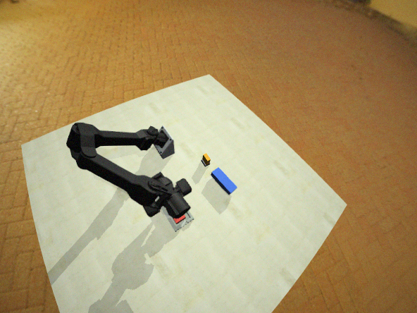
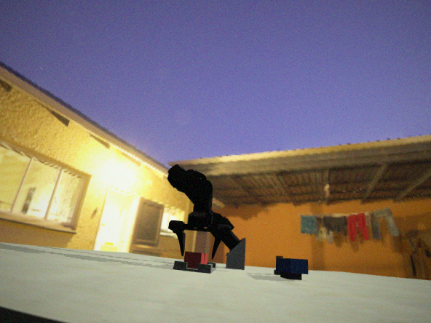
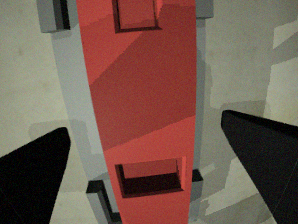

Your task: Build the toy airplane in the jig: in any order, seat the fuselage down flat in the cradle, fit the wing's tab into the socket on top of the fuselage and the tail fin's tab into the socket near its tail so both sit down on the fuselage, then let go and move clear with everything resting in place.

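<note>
The red fuselage [image 1: 179,219] [image 2: 196,260] [image 3: 145,75] lies low in the grey cradle [image 2: 180,265] [image 3: 75,90], between its corner posts, and looks level. Both its sockets show empty in the wrist view. My gripper [image 2: 198,256] [image 3: 147,127] is open, with one finger on each side of the fuselage and a gap to both sides; in the top view the arm hides the fingers. The blue wing [image 1: 224,180] [image 2: 294,265] rests raised on a dark support. The small orange tail fin [image 1: 206,157] stands near the wing's end; it is mostly hidden behind the wing in the exterior view.
The arm's grey wedge-shaped base mount [image 1: 169,149] [image 2: 236,255] stands behind the cradle. The pale table top [image 1: 246,243] carries everything, and its edges drop to the brick floor. The wing and tail fin are off to one side of the cradle.
</note>
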Controlling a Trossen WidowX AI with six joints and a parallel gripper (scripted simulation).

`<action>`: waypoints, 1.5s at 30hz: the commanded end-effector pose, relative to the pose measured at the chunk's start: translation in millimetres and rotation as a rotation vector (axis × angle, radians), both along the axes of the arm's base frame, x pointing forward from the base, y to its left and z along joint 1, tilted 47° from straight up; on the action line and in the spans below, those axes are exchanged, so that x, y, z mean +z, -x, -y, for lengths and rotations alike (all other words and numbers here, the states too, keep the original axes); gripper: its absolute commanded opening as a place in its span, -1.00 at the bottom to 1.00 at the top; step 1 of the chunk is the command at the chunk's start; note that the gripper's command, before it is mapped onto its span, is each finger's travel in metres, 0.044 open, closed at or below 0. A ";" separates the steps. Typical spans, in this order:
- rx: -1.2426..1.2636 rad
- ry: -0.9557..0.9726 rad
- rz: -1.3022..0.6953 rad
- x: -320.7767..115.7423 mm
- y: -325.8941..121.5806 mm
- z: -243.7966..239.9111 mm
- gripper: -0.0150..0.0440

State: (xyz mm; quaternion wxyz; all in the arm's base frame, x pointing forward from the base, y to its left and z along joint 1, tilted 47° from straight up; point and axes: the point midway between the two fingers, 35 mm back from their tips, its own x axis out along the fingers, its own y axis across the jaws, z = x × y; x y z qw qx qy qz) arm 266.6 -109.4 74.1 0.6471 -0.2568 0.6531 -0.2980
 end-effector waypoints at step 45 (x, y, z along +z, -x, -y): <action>0.059 -0.013 -0.052 -126.7 -67.2 -238.7 1.00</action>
